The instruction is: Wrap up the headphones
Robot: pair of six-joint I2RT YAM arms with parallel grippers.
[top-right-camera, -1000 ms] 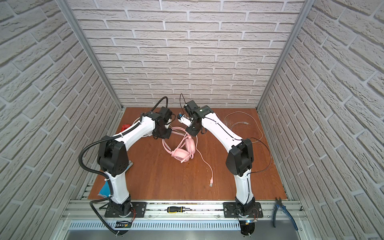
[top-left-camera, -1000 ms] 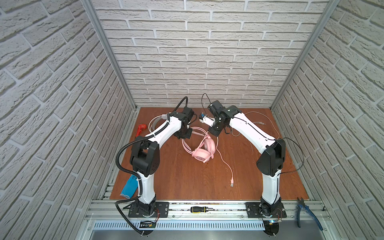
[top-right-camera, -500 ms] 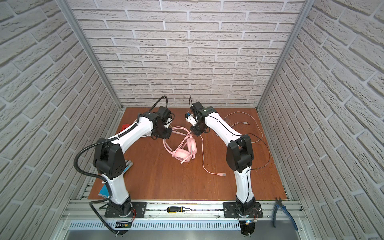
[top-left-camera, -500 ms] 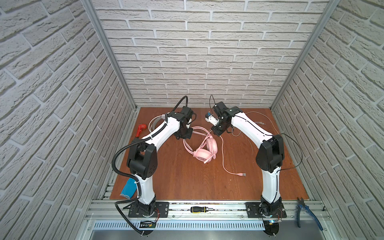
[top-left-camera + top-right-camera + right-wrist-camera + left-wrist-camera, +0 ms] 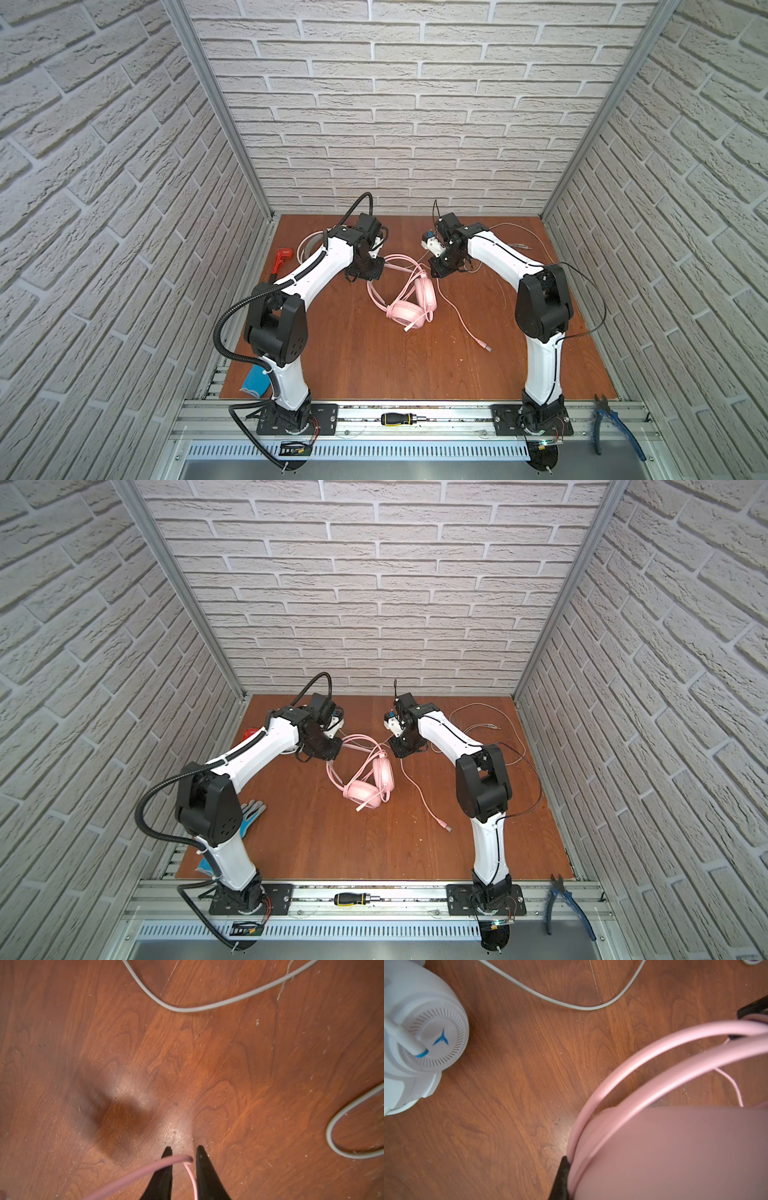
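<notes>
The pink headphones (image 5: 409,313) lie mid-table with the earcups toward the front in both top views (image 5: 365,793). My left gripper (image 5: 365,270) is shut on their headband (image 5: 654,1057); one black finger (image 5: 562,1178) shows against it. My right gripper (image 5: 182,1148) is low over the table just right of the headband (image 5: 436,272), open a little, with the thin pink cable (image 5: 192,1176) loose in the gap. That cable runs on to a plug (image 5: 484,345). The white headphones' earcup (image 5: 425,1043) sits behind the left arm.
White cable (image 5: 511,232) loops over the back right of the table. A red wrench (image 5: 282,257) lies at the back left and a glove (image 5: 249,816) at the front left. A screwdriver (image 5: 401,419) and blue pliers (image 5: 615,419) rest on the front rail.
The right gripper has shifted right and down toward the table, and its jaws have parted around the pink cable. The cable's plug end has swung right. The left gripper keeps its hold.
</notes>
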